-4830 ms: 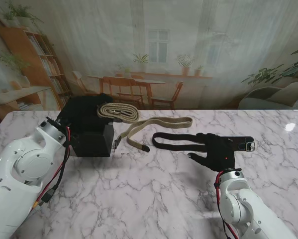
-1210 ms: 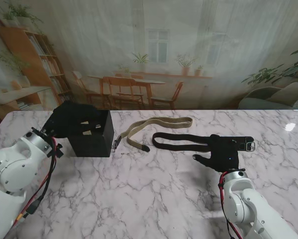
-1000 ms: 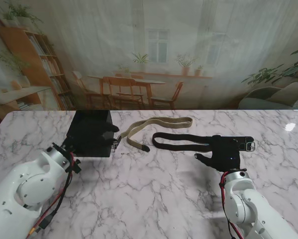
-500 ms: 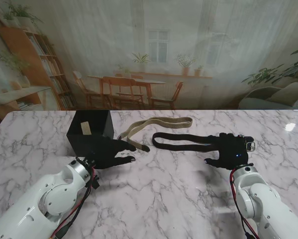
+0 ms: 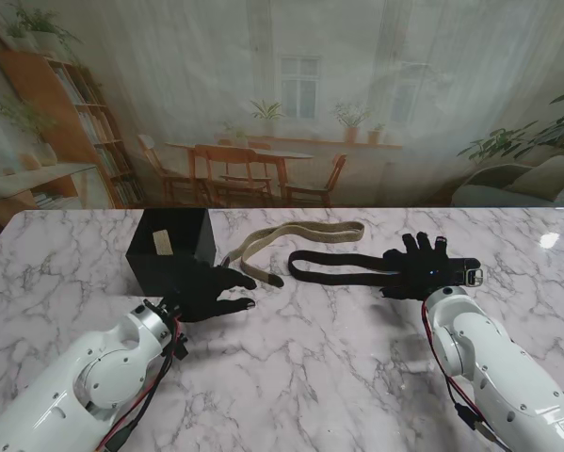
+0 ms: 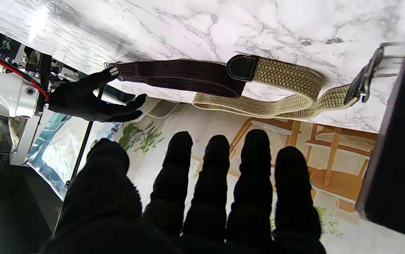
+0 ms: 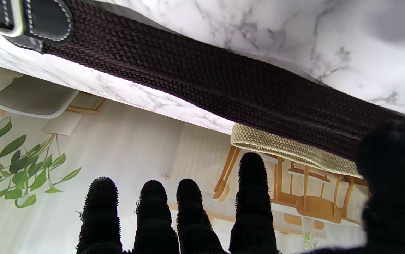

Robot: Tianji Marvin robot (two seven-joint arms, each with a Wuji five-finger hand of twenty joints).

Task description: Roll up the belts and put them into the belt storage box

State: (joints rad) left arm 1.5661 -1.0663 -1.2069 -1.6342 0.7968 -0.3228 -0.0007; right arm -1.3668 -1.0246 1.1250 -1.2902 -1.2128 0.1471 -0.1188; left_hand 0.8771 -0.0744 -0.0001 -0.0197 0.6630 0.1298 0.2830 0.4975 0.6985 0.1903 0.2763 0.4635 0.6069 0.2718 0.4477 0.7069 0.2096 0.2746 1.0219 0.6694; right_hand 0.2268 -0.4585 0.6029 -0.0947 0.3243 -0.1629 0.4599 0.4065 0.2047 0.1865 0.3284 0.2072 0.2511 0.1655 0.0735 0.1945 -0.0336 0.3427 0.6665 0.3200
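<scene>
On marble-veined table (image 5: 310, 358): 2 woven belts, 1 matte black box (image 5: 173, 252).
Tan belt (image 5: 296, 237) folded beside box; dark belt (image 5: 343, 266) flat under right hand (image 5: 425, 271), fingers spread; left hand (image 5: 206, 290) spread, holding nil.

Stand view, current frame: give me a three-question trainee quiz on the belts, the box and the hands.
1. True or false: the dark brown woven belt is already rolled up.
2. Which thing lies nearest the fingers of the left hand? A) the tan woven belt B) the silver buckle of the dark belt C) the table's far edge
3. Fill in: the right hand hovers over the dark belt's ____ end.

Key
1. False. It lies stretched out flat on the white marble table.
2. A. The tan belt's dark tip lies just beyond the fingers, beside the black square storage box.
3. Buckle.
</scene>
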